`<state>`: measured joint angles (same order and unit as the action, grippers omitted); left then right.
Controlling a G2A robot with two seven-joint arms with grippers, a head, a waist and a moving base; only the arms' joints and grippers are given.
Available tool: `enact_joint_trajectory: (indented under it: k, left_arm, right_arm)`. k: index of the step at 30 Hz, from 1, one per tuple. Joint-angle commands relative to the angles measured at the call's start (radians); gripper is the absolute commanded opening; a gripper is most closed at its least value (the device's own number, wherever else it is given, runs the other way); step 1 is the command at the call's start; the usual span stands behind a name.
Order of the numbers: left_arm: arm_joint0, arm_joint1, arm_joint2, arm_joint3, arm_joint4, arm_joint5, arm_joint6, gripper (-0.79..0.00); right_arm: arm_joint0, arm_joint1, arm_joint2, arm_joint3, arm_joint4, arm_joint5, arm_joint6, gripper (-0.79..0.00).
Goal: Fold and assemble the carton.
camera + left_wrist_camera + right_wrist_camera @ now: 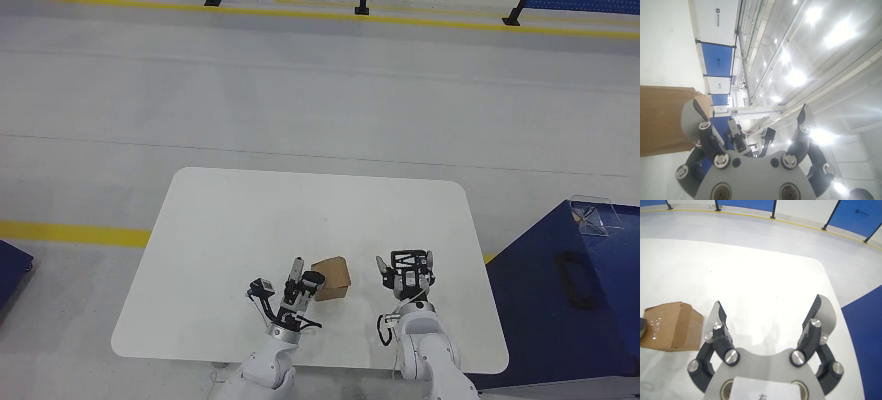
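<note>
Brown carton, tapered end toward spread right gripper, left gripper spread alongside

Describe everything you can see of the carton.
The carton is small, plain brown cardboard, folded into a box-like shape with a sloping panel and visible creases. It lies on the white table between the arms. One finger of the open left gripper seems to rest against its side; the open right gripper stands beside it, apart.

White table; blue structure beside it; yellow floor line.
</note>
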<state>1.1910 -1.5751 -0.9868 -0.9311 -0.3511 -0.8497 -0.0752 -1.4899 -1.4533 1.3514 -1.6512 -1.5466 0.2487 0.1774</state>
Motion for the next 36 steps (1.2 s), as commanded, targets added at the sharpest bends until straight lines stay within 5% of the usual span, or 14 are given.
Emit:
enact_joint_trajectory:
  k: [1, 5, 13, 18, 24, 27, 33, 36]
  left_arm:
    - [0.018, 0.002, -0.008, -0.032, 0.011, 0.003, 0.002, 0.0]
    - [0.068, 0.014, -0.037, -0.107, 0.018, -0.03, -0.024, 0.0]
    - [0.068, 0.014, -0.037, -0.107, 0.018, -0.03, -0.024, 0.0]
    - [0.094, 0.036, -0.109, -0.253, 0.132, 0.116, 0.015, 0.0]
    - [0.171, 0.078, -0.19, -0.565, 0.443, 0.629, -0.031, 0.0]
    - [0.209, 0.087, -0.206, -0.677, 0.499, 0.81, -0.065, 0.0]
    - [0.214, 0.088, -0.208, -0.686, 0.5, 0.829, -0.064, 0.0]
    - [0.214, 0.088, -0.207, -0.676, 0.498, 0.838, -0.075, 0.0]
  right_arm:
    - [0.0, 0.0, 0.001, -0.001, 0.007, 0.0, -0.002, 0.0]
    - [0.0, 0.0, 0.001, -0.001, 0.007, 0.0, -0.002, 0.0]
    - [-0.004, 0.002, -0.002, 0.006, -0.019, -0.014, -0.002, 0.0]
    - [0.004, -0.001, 0.006, 0.009, -0.003, 0.037, -0.003, 0.0]
    - [0.016, -0.002, 0.023, -0.003, 0.079, 0.003, 0.089, 0.0]
    - [0.016, -0.002, 0.023, -0.003, 0.079, 0.003, 0.089, 0.0]
    - [0.016, -0.002, 0.023, -0.003, 0.079, 0.003, 0.089, 0.0]
    - [-0.009, 0.0, 0.01, -0.039, 0.14, -0.124, 0.008, 0.0]
